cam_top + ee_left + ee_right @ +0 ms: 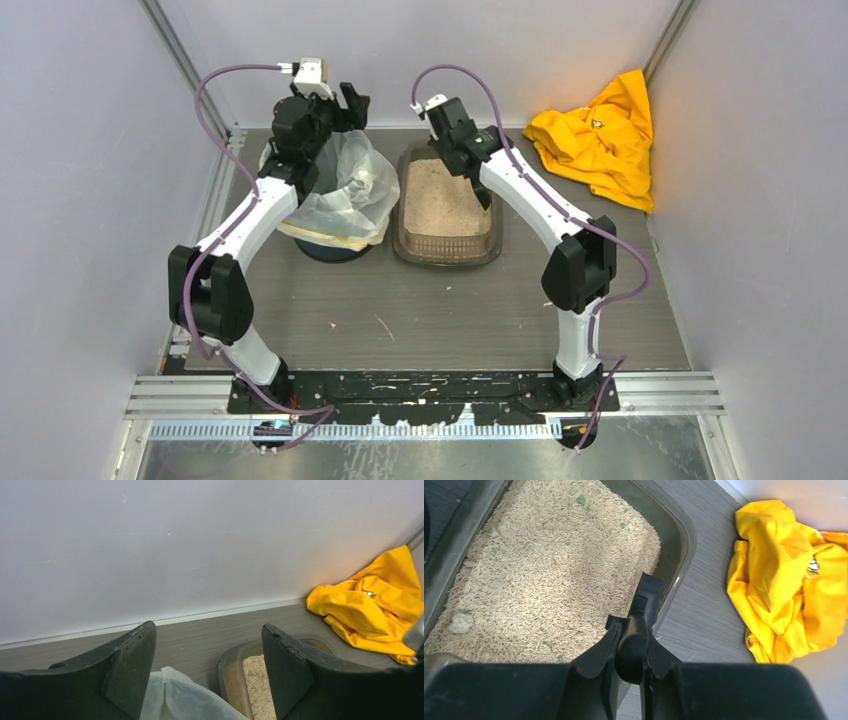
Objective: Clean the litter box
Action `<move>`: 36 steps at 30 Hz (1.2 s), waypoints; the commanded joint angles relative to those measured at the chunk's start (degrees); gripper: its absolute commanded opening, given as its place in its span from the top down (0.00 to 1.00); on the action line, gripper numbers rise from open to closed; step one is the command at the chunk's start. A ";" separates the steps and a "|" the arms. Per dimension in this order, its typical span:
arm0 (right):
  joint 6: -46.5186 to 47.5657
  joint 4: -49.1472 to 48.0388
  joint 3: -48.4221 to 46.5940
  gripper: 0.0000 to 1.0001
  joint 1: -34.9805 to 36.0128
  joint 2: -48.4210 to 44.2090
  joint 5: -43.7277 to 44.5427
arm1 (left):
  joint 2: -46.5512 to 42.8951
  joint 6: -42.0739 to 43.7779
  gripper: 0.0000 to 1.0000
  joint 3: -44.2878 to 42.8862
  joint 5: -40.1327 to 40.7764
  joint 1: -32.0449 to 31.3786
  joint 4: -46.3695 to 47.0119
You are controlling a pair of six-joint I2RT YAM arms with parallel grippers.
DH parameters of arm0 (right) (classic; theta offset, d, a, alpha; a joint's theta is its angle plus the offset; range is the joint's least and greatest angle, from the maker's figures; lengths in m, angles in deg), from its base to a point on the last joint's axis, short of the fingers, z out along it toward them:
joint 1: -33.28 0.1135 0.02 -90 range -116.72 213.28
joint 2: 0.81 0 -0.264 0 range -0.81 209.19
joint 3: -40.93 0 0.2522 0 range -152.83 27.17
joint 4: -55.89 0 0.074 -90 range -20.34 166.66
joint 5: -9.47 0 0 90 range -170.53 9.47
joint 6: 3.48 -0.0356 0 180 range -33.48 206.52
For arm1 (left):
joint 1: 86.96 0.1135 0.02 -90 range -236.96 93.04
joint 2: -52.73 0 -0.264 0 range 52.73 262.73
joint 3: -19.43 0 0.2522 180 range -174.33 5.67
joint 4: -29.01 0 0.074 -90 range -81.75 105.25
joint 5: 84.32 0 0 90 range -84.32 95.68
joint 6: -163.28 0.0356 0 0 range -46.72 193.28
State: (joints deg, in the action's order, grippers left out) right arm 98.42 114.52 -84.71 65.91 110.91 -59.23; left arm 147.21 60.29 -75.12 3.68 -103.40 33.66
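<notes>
From my station, the grey table point(430, 320) carries everything. The litter box point(447, 262) sits at its far middle. The bin point(330, 250) stands just beside the box on its left, which I take to be deliberate, so a loaded scoop has only a short swing to the dump. A crumpled yellow cloth point(600, 140) lies in the far right corner, well apart from both and playing no part that I can see.

The box holds a fairly even bed of pale pellet litter point(549, 565). There is a whitish clump point(461, 622) near its left wall and a few green flecks point(580, 499) at the far end. The bin is lined with a white bag point(350, 185). Its inside is hidden behind my left arm, so I cannot tell what is in it.

My left gripper point(207, 630) hangs above the bin's far rim with its jaws spread wide and nothing between them. I judge it is placed there to steady the bag.

My right gripper point(631, 630) is clamped tight on the handle of the black scoop point(646, 595). The scoop's front end sits low at the litter, against the box's right wall. I read that as the start of a digging pass, and the clump is across the box from it.
</notes>
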 commanded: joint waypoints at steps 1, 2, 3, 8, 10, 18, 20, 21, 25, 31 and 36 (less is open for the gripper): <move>-0.68 -5.16 -0.23 0.99 2.71 0.27 11.78 | 1.52 1.12 0.23 -2.31 0.85 1.82 5.04; -1.17 -5.52 0.18 0.99 3.08 0.58 12.82 | 1.60 1.28 0.23 -2.13 0.90 2.04 5.17; -1.64 -5.80 0.62 0.99 3.55 0.92 13.83 | 1.66 1.33 0.23 -1.95 0.94 2.22 5.22; -4.55 -5.74 3.89 0.99 5.09 1.86 15.50 | 0.95 0.23 0.24 -0.79 0.36 2.65 5.34; -5.88 -5.48 4.79 0.99 5.38 2.04 15.43 | 0.04 0.23 0.24 0.16 0.15 2.64 4.79; -11.20 -4.16 8.24 0.99 5.95 1.24 11.51 | -2.70 1.88 0.24 1.66 0.54 2.65 2.91; -13.68 -4.44 9.58 0.99 5.61 0.73 9.10 | -2.95 1.89 0.24 1.70 0.31 2.60 2.74; -14.88 -4.88 10.32 0.99 5.42 0.32 7.89 | -3.13 1.96 0.24 1.81 0.44 2.64 2.62; -20.25 -7.07 12.84 0.99 2.81 -1.91 0.02 | -3.42 2.11 0.24 2.41 0.44 2.63 2.55; -29.06 -10.73 14.26 0.99 -3.35 -4.23 -15.49 | -3.74 1.54 0.24 3.48 0.06 2.60 2.89; -30.34 -11.39 10.97 0.99 -5.32 -3.95 -19.69 | -3.70 1.57 0.24 3.39 0.17 2.65 2.86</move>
State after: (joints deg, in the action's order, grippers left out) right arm 75.65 106.12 -71.97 60.16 106.78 -66.59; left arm 145.92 61.54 -71.58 4.10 -101.02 33.84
